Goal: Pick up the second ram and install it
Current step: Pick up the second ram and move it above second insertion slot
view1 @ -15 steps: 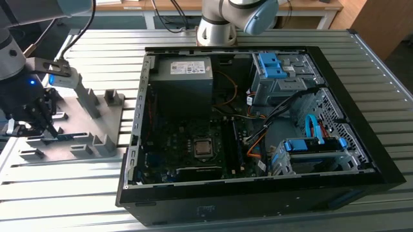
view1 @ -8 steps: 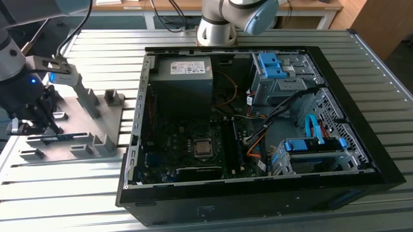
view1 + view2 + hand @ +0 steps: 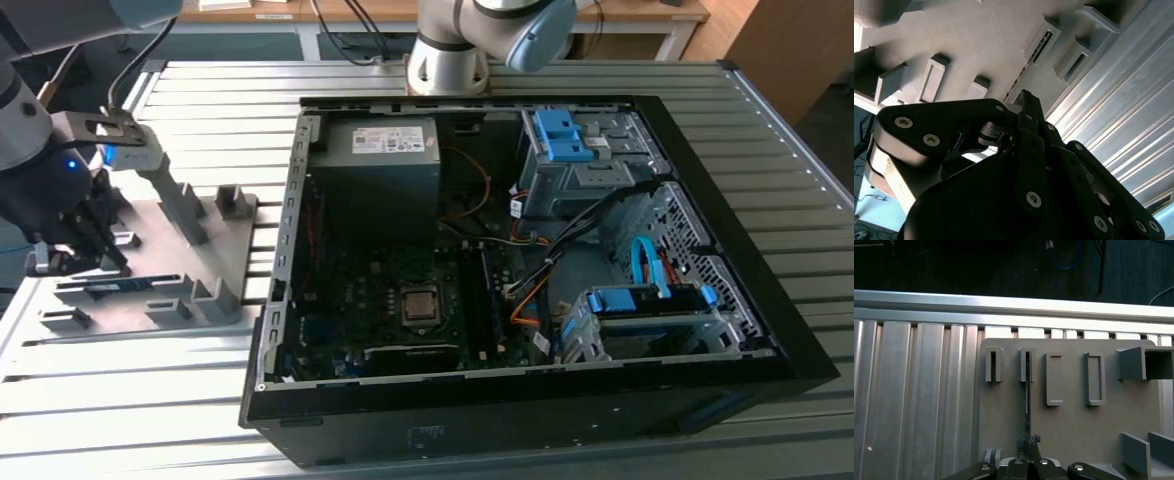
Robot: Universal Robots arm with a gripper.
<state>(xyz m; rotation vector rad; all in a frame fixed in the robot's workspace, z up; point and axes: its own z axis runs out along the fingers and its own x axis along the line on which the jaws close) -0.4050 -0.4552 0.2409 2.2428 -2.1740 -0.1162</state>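
Grey fixture sits at the exterior view's left, beside the PC case. It holds the ram on edge in 1 slot, and the gripper jaws are shut above it.

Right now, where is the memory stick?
The memory stick stands on edge in the gray tray at the exterior view's left, right by the gripper.

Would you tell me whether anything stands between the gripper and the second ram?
Nothing visible does: in the first wrist view the gripper sits over the second ram in the grey holder.
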